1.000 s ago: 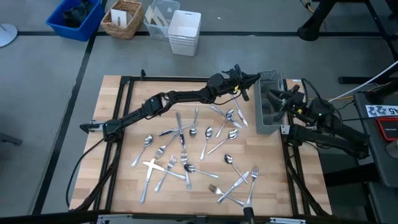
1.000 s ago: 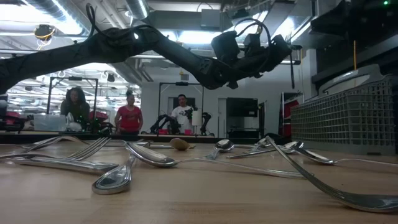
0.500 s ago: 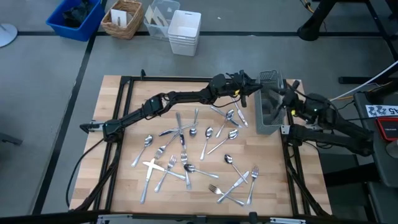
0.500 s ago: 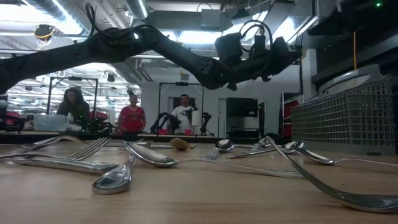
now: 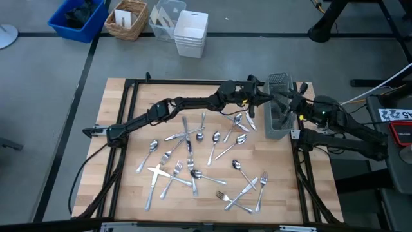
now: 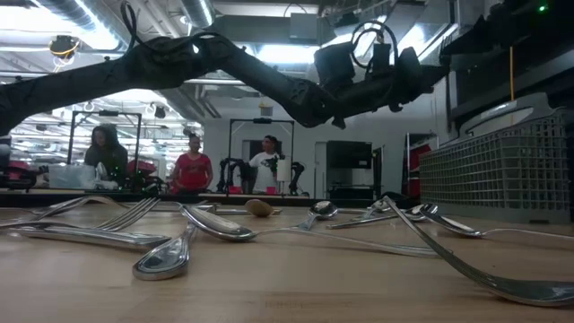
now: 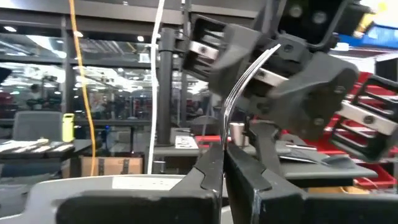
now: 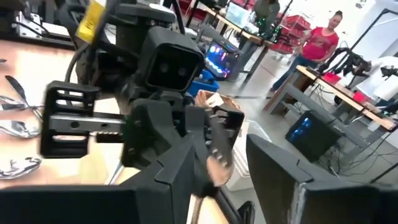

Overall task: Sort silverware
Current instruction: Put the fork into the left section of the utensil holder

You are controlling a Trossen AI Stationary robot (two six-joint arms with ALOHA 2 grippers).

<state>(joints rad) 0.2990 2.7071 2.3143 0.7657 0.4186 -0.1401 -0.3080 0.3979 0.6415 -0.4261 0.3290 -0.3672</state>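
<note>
Many pieces of silverware point(image 5: 193, 154) lie scattered flat on the wooden table point(image 5: 129, 103); they show close up in the low view too point(image 6: 215, 229). My left gripper point(image 5: 265, 96) reaches over the far right of the table, beside the dark mesh caddy point(image 5: 278, 113), and is shut on a slim silver fork point(image 7: 239, 81). My right gripper point(image 5: 285, 104) faces it over the caddy. It stands open point(image 8: 230, 174), and the fork's free end is close in front of it. I cannot tell whether it touches the fork. My left gripper pinches the fork's handle point(image 7: 222, 127) between its two fingers, which point about level toward the table's right edge and tip slightly up. The fork runs on along the fingers and curves upward, its tines point(image 7: 270, 51) toward my right gripper. It is lifted clear of the table.
Beyond the far edge stand a blue bin point(image 5: 77, 16), a wicker basket point(image 5: 127, 18), a clear container point(image 5: 165, 16) and a white bin point(image 5: 191, 32). People point(image 6: 188, 166) stand in the room behind. Black rails point(image 5: 129, 82) frame the table.
My left gripper has carried the fork a little toward the table's near edge, tipping its fingers upward. My right gripper has rolled at the wrist while staying over the caddy. Neither has opened or shut.
</note>
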